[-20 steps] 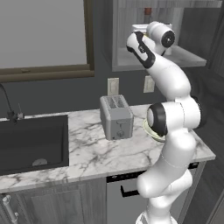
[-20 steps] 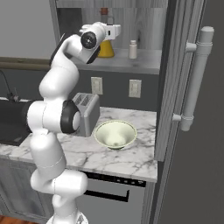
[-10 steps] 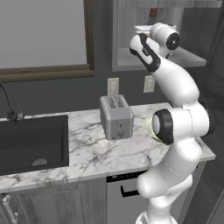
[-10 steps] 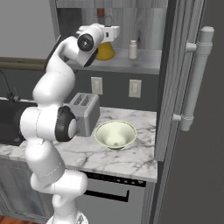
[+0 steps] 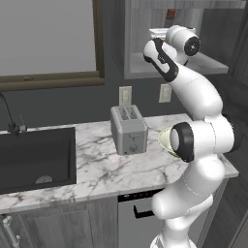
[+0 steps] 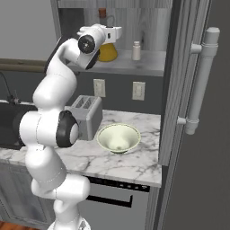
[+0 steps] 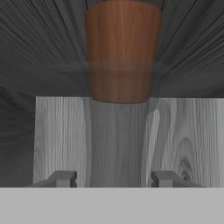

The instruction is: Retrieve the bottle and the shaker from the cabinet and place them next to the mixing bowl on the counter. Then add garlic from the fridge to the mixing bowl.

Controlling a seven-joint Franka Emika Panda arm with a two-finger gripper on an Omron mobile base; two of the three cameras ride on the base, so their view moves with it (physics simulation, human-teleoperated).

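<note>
The bottle point(image 6: 108, 51), a cone-shaped flask of amber liquid, stands on the cabinet shelf point(image 6: 148, 67). Its reddish-brown stopper point(image 7: 122, 52) sits above a thin glass neck. My gripper point(image 7: 114, 179) is at that neck, one fingertip on each side, open. The gripper point(image 6: 108, 32) reaches into the cabinet from the front. The shaker point(image 6: 136, 50), small and pale, stands on the shelf just right of the bottle. The mixing bowl point(image 6: 118, 138) rests on the marble counter point(image 6: 134, 161) below. The fridge point(image 6: 197, 134) is closed, so the garlic is hidden.
A toaster point(image 5: 128, 130) stands on the counter left of the bowl. A black sink point(image 5: 34, 160) lies at the far left. The fridge's thick silver handle point(image 6: 200, 81) juts out at the right. Wall outlets point(image 6: 138, 90) sit under the cabinet.
My arm's upper links have swung a little down while the hand stays at the bottle's neck. The shaker stands where it was, but the bottle's top has tipped towards me.
</note>
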